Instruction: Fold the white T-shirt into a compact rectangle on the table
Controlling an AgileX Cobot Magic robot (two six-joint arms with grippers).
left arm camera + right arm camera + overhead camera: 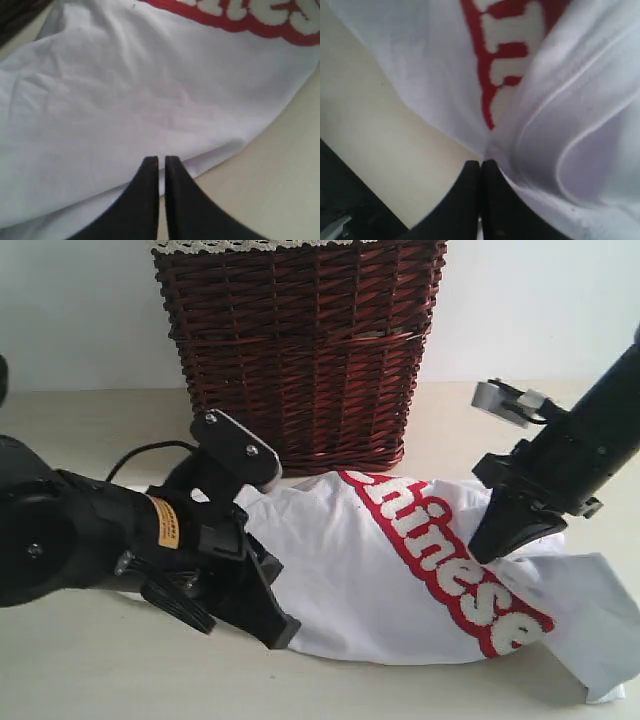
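Note:
The white T-shirt (350,570) lies crumpled on the table (90,670) in front of the basket, its red band of white letters (447,558) running diagonally. My left gripper (283,632) is low at the shirt's near-left edge. In the left wrist view its jaws (161,159) stand almost together on the hem of the shirt (125,90), with only a thin slit between them. My right gripper (490,552) holds the shirt's right part raised above the table. In the right wrist view it (481,162) is shut, and the cloth (580,100) puckers into its tips.
A dark red-brown wicker basket (300,350) with a lace-trimmed liner stands at the back centre, close behind the shirt. Bare table (295,165) shows beside the hem, and more bare table (380,130) lies next to the right gripper. A black cable (150,450) trails at the left.

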